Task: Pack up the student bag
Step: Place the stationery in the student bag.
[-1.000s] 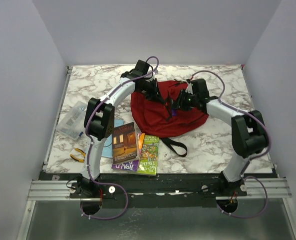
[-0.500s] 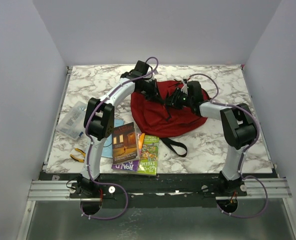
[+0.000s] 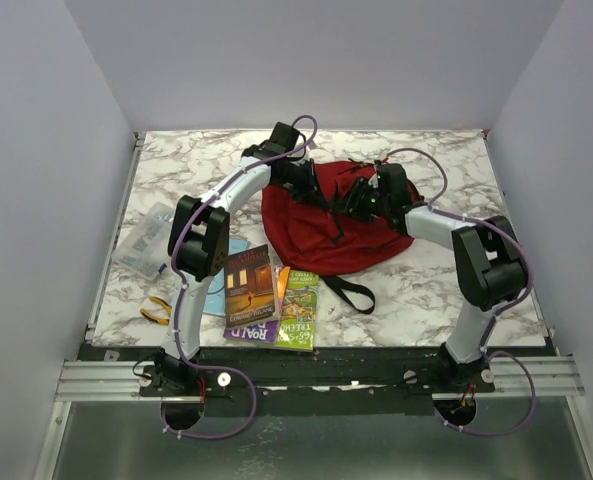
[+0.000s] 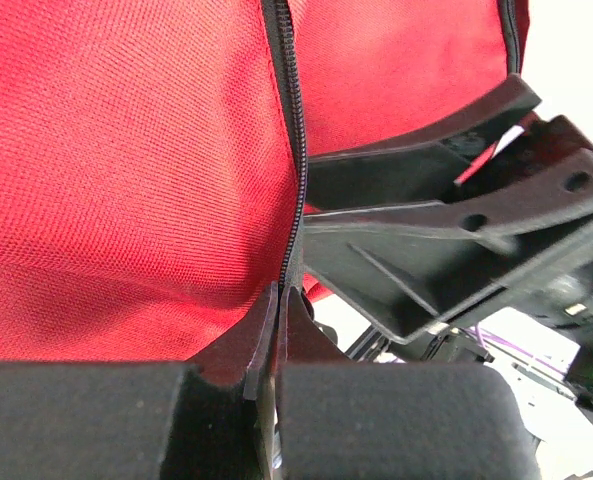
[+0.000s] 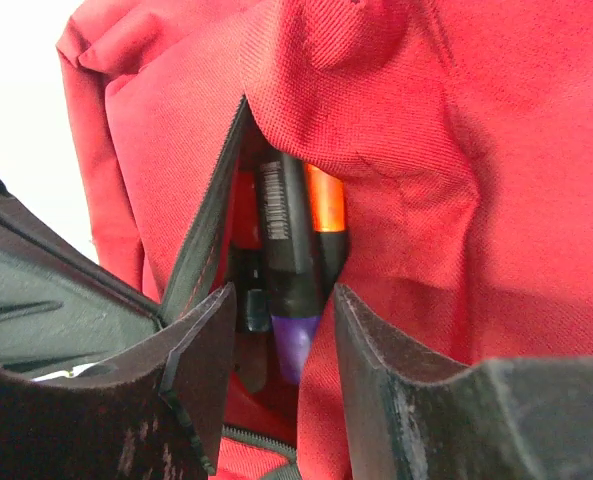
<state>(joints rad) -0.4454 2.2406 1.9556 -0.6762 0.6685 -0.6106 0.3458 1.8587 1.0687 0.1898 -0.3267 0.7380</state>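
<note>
Right wrist view: right jaws, parted, straddle a black purple-tipped marker (image 5: 284,250) sunk lengthwise in the large dark-red soft fabric backpack (image 5: 496,150), whose zipper (image 4: 294,150) the left jaws pinch.

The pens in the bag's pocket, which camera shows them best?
Right wrist view: close up, a black pen with a purple end and an orange pen sit in the bag's open pocket. From the top, the arms cover that spot; the left wrist shows fabric, zipper and the right jaws, but no pens.
</note>
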